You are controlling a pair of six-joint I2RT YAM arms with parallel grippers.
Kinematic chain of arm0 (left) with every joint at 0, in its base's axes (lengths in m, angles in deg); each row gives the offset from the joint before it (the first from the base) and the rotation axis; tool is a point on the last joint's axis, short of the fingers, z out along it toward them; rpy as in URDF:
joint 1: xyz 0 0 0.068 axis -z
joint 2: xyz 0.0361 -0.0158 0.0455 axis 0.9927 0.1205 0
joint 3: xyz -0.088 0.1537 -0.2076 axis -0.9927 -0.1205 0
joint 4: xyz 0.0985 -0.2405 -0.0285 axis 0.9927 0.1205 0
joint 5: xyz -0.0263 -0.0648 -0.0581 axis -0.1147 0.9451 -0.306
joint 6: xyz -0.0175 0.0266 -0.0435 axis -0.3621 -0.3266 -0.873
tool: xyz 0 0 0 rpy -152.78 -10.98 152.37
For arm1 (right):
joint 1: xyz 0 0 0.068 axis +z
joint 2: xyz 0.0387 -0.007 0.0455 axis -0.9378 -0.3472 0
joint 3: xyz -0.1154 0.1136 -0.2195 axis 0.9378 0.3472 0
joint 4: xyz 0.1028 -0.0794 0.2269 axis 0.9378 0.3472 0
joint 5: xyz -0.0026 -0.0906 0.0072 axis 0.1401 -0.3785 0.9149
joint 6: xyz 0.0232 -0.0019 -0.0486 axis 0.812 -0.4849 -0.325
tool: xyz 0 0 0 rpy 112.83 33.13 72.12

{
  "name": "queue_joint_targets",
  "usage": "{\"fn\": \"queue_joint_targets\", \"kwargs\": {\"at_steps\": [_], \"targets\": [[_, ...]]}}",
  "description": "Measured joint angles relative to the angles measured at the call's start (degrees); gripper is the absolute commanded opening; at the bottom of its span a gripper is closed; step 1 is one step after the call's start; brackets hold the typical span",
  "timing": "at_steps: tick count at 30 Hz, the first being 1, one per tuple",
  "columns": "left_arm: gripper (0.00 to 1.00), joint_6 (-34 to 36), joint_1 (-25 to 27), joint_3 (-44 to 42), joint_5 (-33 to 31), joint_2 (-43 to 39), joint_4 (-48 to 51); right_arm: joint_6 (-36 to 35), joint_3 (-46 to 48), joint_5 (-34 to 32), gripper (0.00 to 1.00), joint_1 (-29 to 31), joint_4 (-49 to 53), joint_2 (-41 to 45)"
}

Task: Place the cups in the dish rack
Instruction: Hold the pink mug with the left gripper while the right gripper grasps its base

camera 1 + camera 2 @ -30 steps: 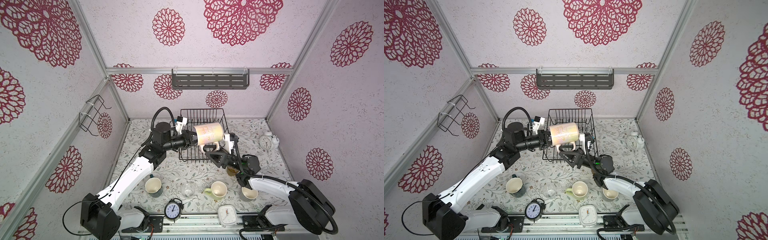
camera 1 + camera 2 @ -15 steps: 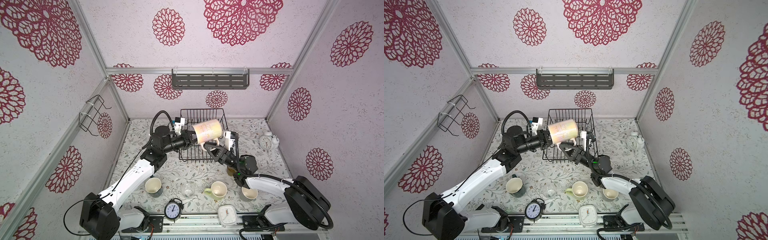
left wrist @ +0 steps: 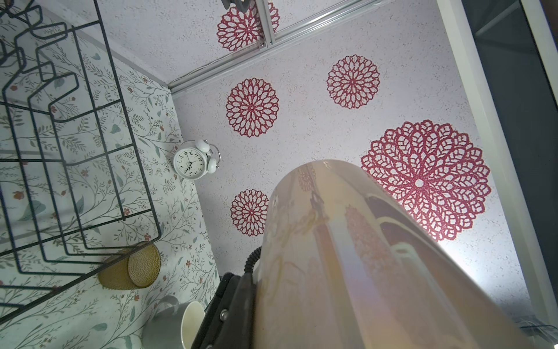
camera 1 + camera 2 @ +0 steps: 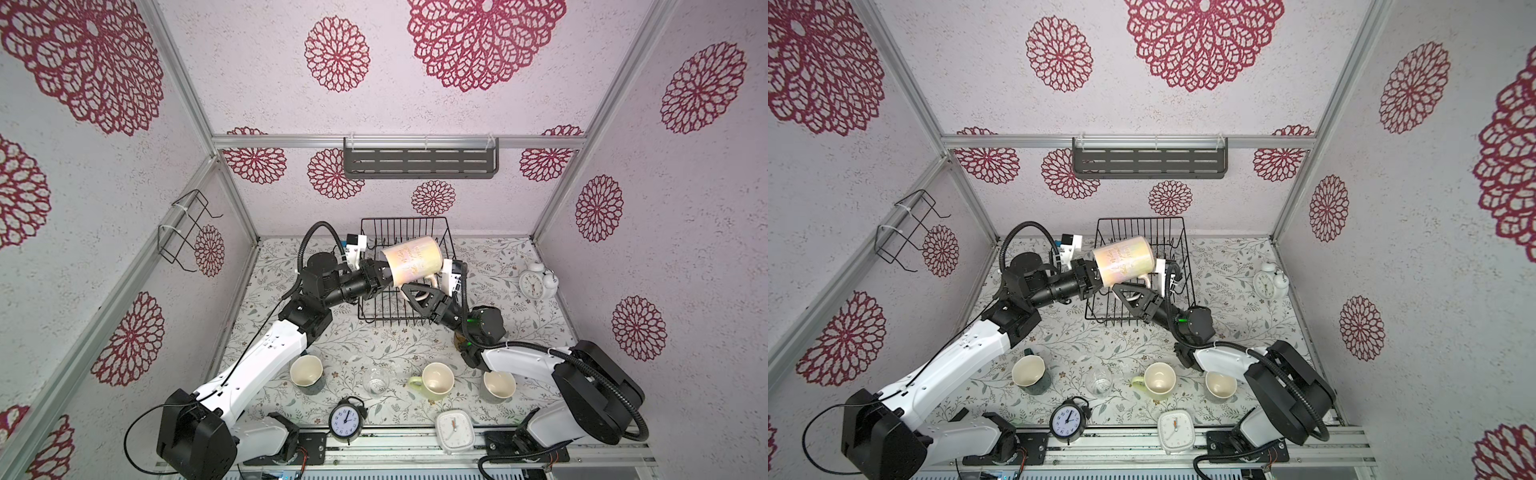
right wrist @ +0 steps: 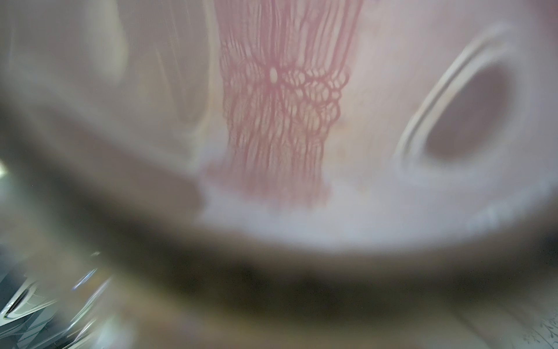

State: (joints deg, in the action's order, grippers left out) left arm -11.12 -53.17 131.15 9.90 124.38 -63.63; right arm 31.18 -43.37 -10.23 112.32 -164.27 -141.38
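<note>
Obs: tall pale pink mug (image 4: 413, 261) hangs tilted on its side over the dish rack (image 4: 401, 230) in both top views. I see the left end effector (image 4: 384, 279) clamped on one end of it. The right end effector (image 4: 417, 291) sits at the mug's handle; I cannot tell whether it grips. The right wrist view is blurred.

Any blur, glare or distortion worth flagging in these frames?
Right wrist view: blurred throughout, the pale pink mug too close, a red floral reflection in its glaze. Left wrist view: sharp, the glossy mug filling much of it. Both top views: sharp, evenly lit.
</note>
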Motion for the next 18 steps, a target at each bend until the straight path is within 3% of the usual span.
{"fn": "queue_joint_targets", "kwargs": {"at_steps": [8, 14, 18], "targets": [[0.05, 0.74, -0.2, -0.17, -1.46, 0.0, -0.5, 1.53, -0.31, 0.33, 0.28, 0.7, -0.28, -0.26], [0.25, 0.57, -0.2, -0.98, -1.97, -0.33, -2.16, 2.89, -0.31, 0.66, 0.15, 0.92, 0.48, -0.33], [0.31, -0.04, 0.04, -1.4, -1.95, -0.85, -2.69, 2.82, -0.31, 0.74, 0.05, 0.92, 0.87, -0.31]]}}
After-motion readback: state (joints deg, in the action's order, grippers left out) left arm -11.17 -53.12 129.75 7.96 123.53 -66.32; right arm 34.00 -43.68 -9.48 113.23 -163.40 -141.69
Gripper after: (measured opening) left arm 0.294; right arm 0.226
